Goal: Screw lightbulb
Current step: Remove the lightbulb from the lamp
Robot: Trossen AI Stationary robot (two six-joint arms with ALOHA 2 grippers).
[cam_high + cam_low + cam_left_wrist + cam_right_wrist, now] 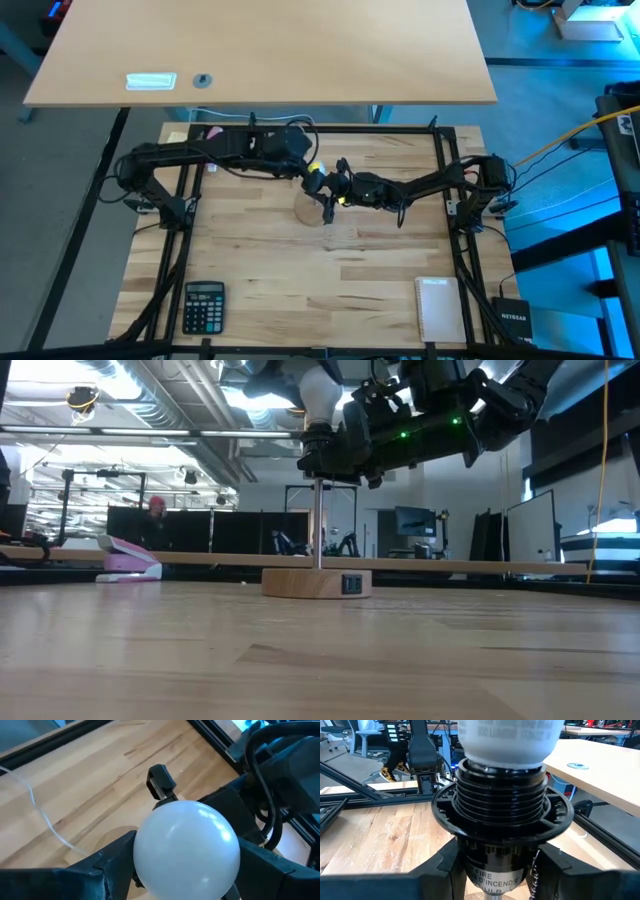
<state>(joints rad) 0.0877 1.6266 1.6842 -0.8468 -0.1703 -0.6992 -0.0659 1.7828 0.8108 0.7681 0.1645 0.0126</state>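
Observation:
The white lightbulb (187, 850) stands upright with its base in the mouth of the black socket (502, 810). The socket sits on a thin metal stem (318, 525) above a round wooden disc base (316, 582) at the table's middle. My left gripper (312, 178) comes from the left and is part open around the bulb's globe. My right gripper (330, 195) comes from the right and is shut on the socket below the bulb. The low view shows the bulb (320, 395) on top of the socket (320, 450). My left gripper has the bulb's round globe (145, 860) between its two fingers (112, 862), one on each side at its widest part. The fingers slant down from the table's left. The bulb stands upright, its base in the socket. My right gripper pinches the socket's lower body (470, 870), under the threaded collar (502, 805), between its two fingers (445, 867). The fingers come about level from the table's right. The socket stands upright on its stem and wooden base.
A black calculator (204, 305) lies at the near left, a white pad (437, 308) at the near right, with a black box (512, 318) beside it. A pink stapler (130, 560) lies at the far left. Black frame rails (455, 215) run along the sides.

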